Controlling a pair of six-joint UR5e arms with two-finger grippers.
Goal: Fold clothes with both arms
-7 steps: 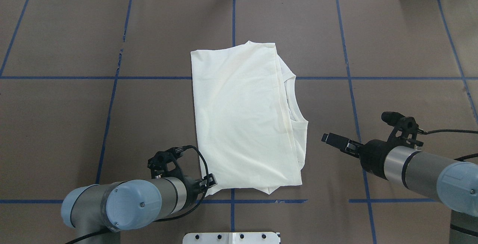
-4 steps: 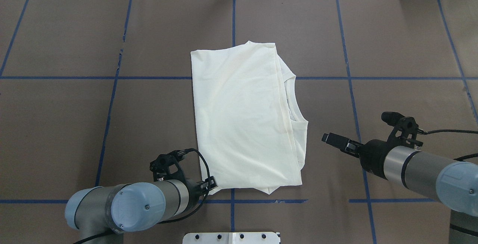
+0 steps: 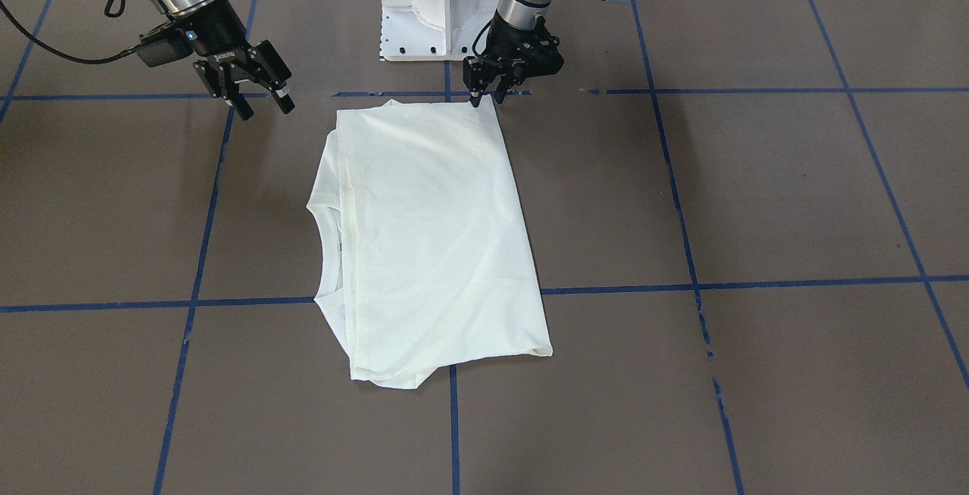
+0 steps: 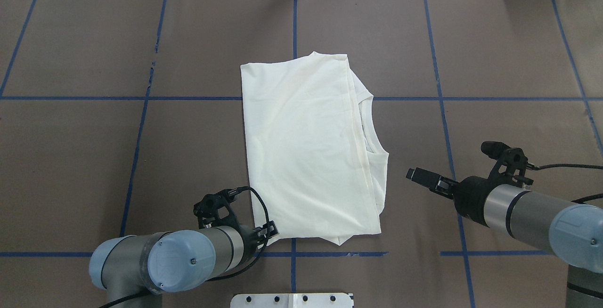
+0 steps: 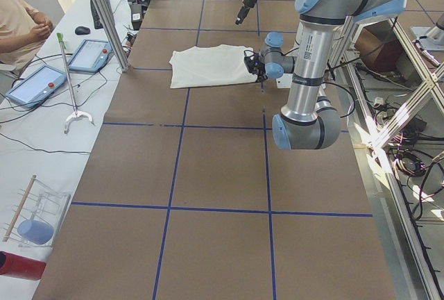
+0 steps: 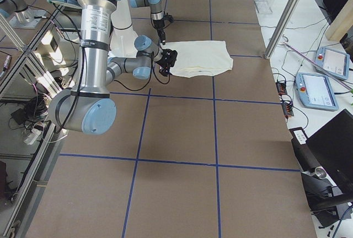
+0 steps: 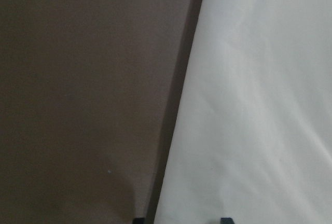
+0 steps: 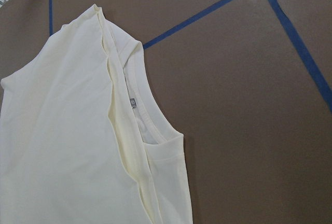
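Observation:
The cream shirt (image 4: 311, 148) lies folded into a tall rectangle at the table's middle, its collar (image 8: 150, 125) peeking out on the side toward my right arm. My left gripper (image 4: 269, 229) is low at the shirt's near left corner (image 3: 486, 98). The left wrist view shows the fabric edge (image 7: 259, 105) running between its two fingertips, which stand apart. My right gripper (image 3: 266, 110) hovers open off the shirt's near right side, well clear of the cloth, with nothing between its fingers (image 4: 413, 174).
The white pedestal base (image 3: 443, 3) stands just in front of the shirt's near edge. Blue tape lines (image 4: 438, 98) grid the brown table. A person (image 5: 21, 22) sits at a side table with tablets (image 5: 35, 85) beyond the far edge.
My left arm has shifted slightly to the right, keeping its gripper at the shirt's near left corner. The right arm and the shirt have not moved.

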